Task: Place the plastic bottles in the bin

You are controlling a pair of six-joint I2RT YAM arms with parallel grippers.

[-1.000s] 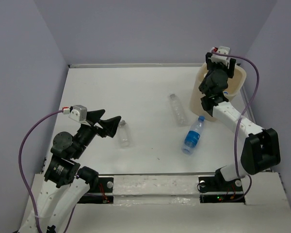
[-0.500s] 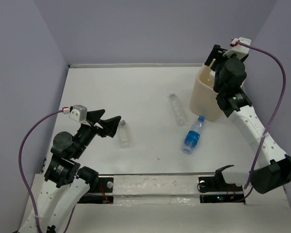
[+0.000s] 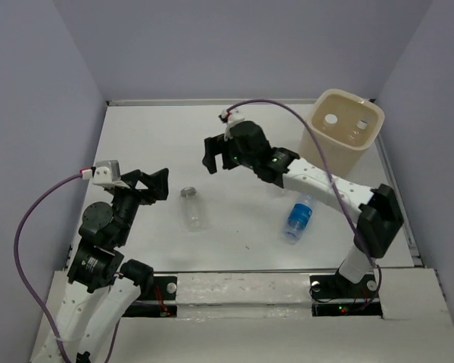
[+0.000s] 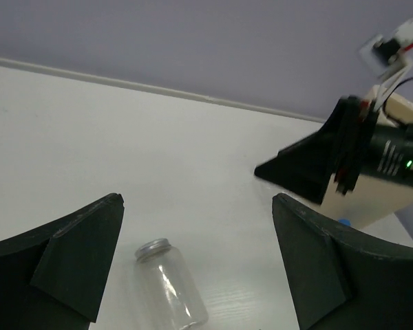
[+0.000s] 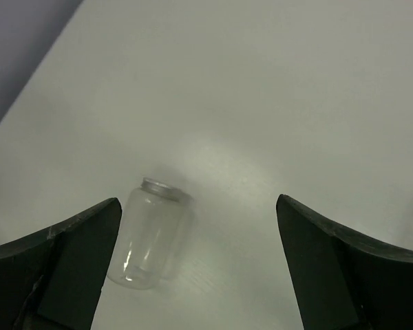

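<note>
holds right gripper [image 3: 219,157] wide apart near the clear bottle [image 3: 194,210] (lying on its side), left gripper [image 3: 151,185] apart beside it.

No legible text, brand, number or sign in any view, blue-labelled bottle [image 3: 296,218] toward 4 o'clock on the worktop [image 3: 174,144], its label print too small to read.

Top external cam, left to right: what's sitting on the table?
Clear unlabelled plastic bottle on its side → blue-labelled clear plastic bottle on its side → tall cream-beige plastic bin.
</note>
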